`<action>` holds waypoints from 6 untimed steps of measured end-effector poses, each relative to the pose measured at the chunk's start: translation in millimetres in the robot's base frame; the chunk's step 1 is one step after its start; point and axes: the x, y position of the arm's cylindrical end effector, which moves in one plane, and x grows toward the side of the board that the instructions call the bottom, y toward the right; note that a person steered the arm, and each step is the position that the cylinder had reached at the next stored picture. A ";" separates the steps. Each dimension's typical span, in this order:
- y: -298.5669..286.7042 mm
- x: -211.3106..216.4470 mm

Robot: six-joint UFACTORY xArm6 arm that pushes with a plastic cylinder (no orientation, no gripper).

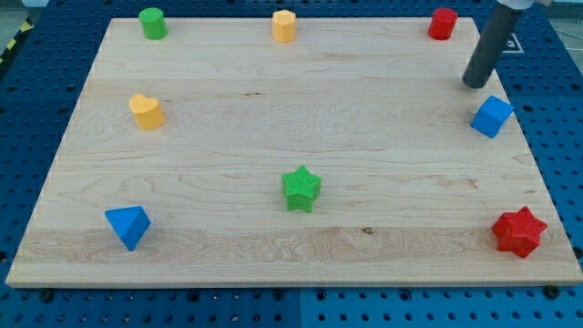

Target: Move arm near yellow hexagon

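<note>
Currently my tip (475, 84) rests on the board (228, 182) at about 11 o'clock of the blue cube (492, 116), holding nothing since the rod has no fingers, while the yellow hexagon (284, 25) sits well apart toward 12 o'clock, likely needing a clear leftward run.

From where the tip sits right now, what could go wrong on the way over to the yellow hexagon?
1. My tip stands at the view's right edge, just above the blue cube; a downward drift could nudge it.
2. The red cylinder sits between my tip and the yellow hexagon along the view's top; a high path may clip it.
3. The hexagon is close to the board's top edge; overshooting might push it off.
</note>
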 end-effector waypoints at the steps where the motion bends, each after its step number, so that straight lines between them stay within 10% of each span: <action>1: -64.8 -0.1; 6: -294.7 -71.7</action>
